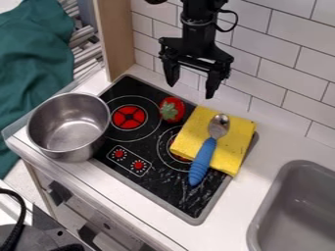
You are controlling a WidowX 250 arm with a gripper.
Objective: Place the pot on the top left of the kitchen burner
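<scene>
My gripper (191,89) hangs open at the upper middle of the view, over the back edge of the stove near the tiled wall, with nothing between its fingers. The silver pot (69,126) stands upright and empty at the left, on the counter's left part and partly over the stove's left edge. It is apart from the gripper, lower and to the left. The black stove top (180,192) has a red-centred burner (129,117) just right of the pot, and a second burner is partly hidden under a yellow cloth.
A red strawberry-like toy (172,109) lies between the burners. The folded yellow cloth (236,138) covers the stove's right part, with a blue-handled spoon (204,159) on it. A grey sink (298,208) is at the lower right, and a wooden panel (115,37) stands at the upper left.
</scene>
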